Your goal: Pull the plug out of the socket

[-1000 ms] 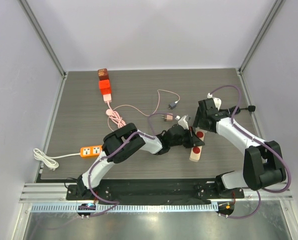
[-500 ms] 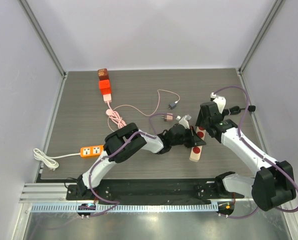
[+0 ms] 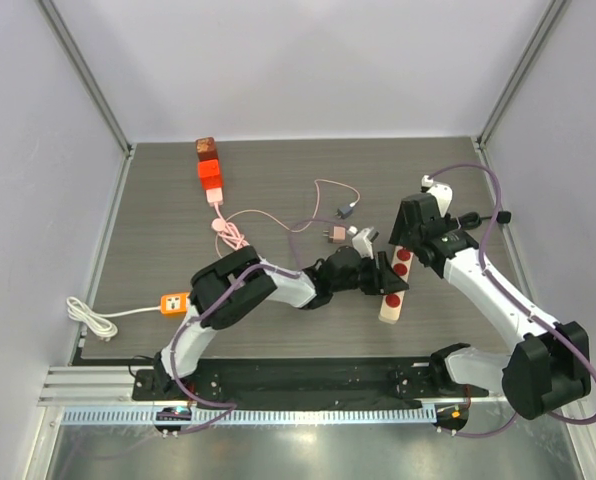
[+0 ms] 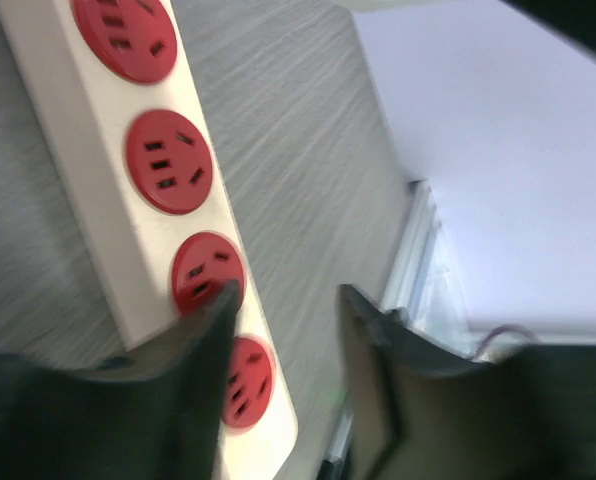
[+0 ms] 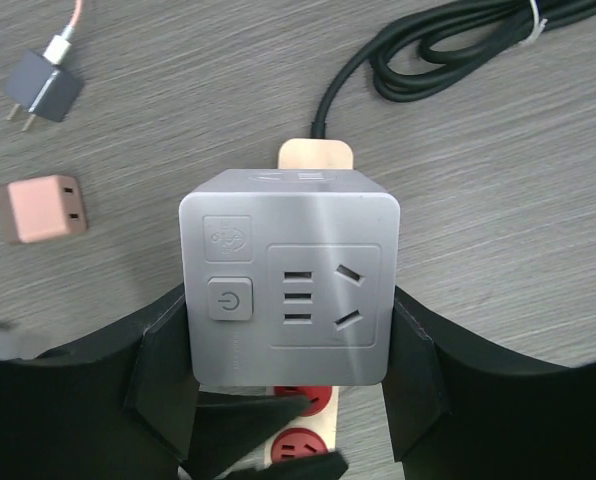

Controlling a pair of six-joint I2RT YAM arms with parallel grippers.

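At centre right, the right hand (image 5: 288, 372) clamps a grey plastic cube plug (image 5: 290, 285) over the cream red-socketed strip (image 4: 113, 235); the left hand (image 4: 283, 300) gapes empty.

Grey cube plug (image 5: 288, 275), face up, over end of cream red-socketed power strip (image 4: 103, 200) lying flat

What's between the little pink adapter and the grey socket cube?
Only bare tabletop separates pink adapter and grey socket cube, in the right wrist view.
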